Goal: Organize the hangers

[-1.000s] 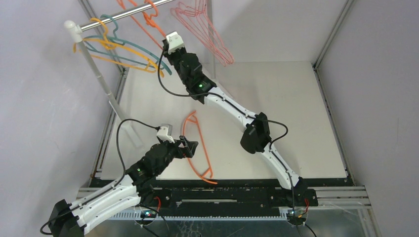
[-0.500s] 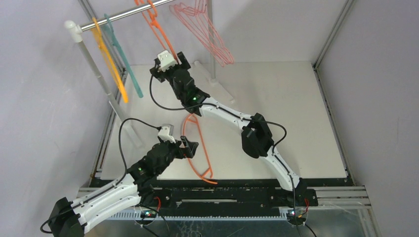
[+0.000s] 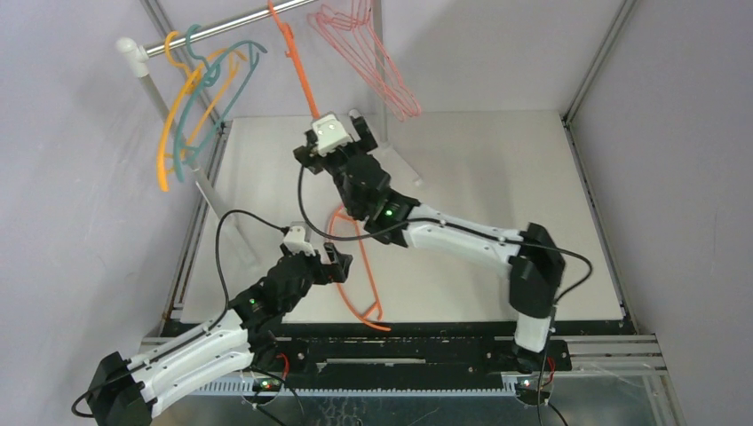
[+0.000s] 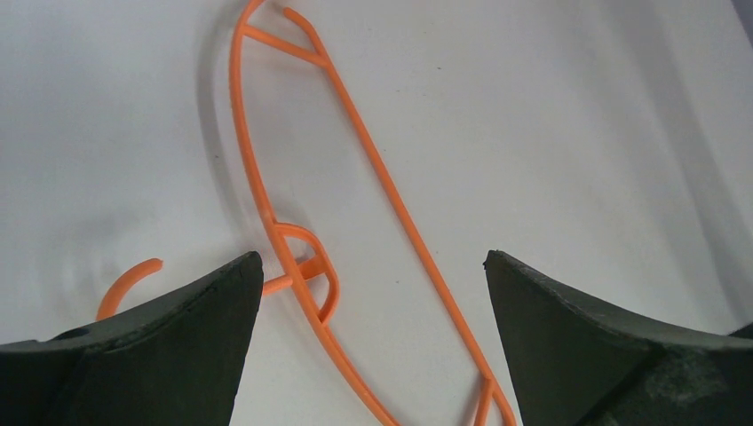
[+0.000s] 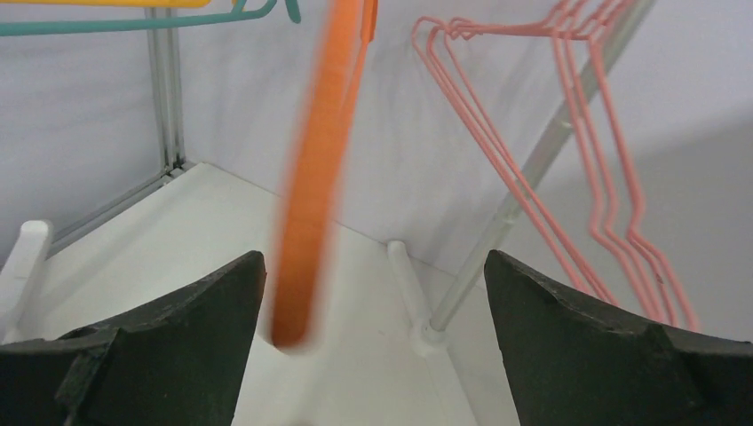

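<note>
1. Your left claw [image 4: 373,259] is spread as wide as it goes and has nothing in it. It hovers over the flat orange hanger [image 4: 399,208], whose neck sits just inside the left finger and whose hook curls out beside it.
2. I take picking this hanger up to be the step in hand. Shift the claw so the neck is centred between the fingers, then come straight down. The wire is thin and lies flat on the table [image 3: 497,169], so pinch at the braced neck, where there is more to bite on.
3. Your right claw [image 5: 373,259] is also fully open and empty. The hanging orange hanger [image 5: 311,222] dangles just in front of its jaws, blurred in the wrist view (probably swinging).
4. From above, the right forearm crosses over the far end of the flat hanger. Draw that arm clear before you lift, or the wire may snag on it.
5. On the rail [image 3: 240,19], the pink hangers [image 3: 384,75] hang at the right end. The yellow-orange hanger [image 3: 163,158] and the teal hanger [image 3: 188,124] hang skewed at the left. Aim the hook for the gap beside the hanging orange one
</note>
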